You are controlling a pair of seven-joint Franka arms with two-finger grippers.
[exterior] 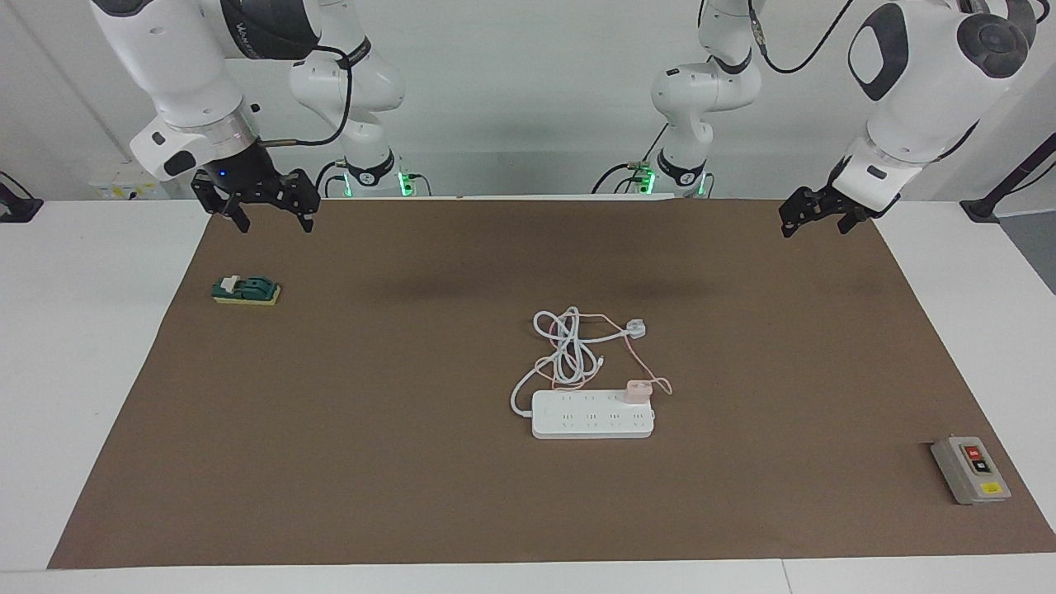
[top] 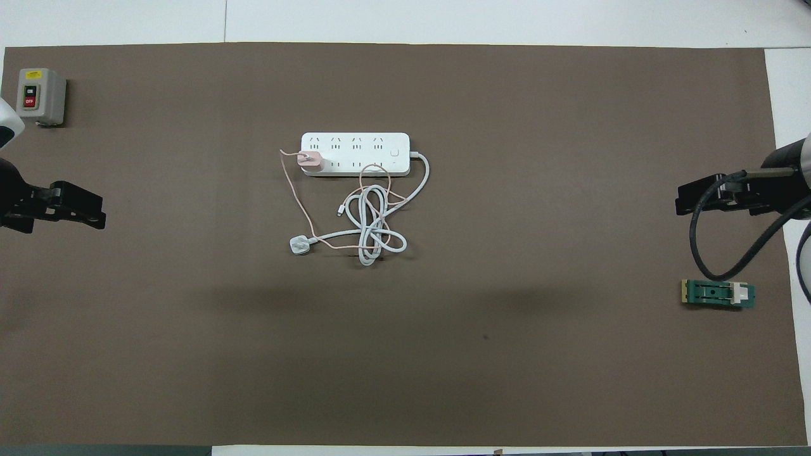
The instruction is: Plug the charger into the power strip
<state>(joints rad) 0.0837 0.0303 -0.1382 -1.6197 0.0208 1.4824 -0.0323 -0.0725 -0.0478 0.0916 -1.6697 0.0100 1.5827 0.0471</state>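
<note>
The charger (exterior: 637, 391) sits plugged on the power strip (exterior: 592, 415), at its end toward the left arm, mid-mat, pink cable (top: 298, 196) looping nearer the robots to the white plug (top: 298, 245). Left gripper (exterior: 813, 219) hangs over the mat's edge at its own end, jaws apart, holding nothing. Right gripper (exterior: 266, 210) hovers over its end, above the green switch block (exterior: 246, 290), jaws apart too. Grey button box (exterior: 970, 470) lies far from the robots

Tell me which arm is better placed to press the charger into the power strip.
Probably the left: the charger sits on the power strip at the left arm's end. Both grippers, left and right, hang open, far away.
</note>
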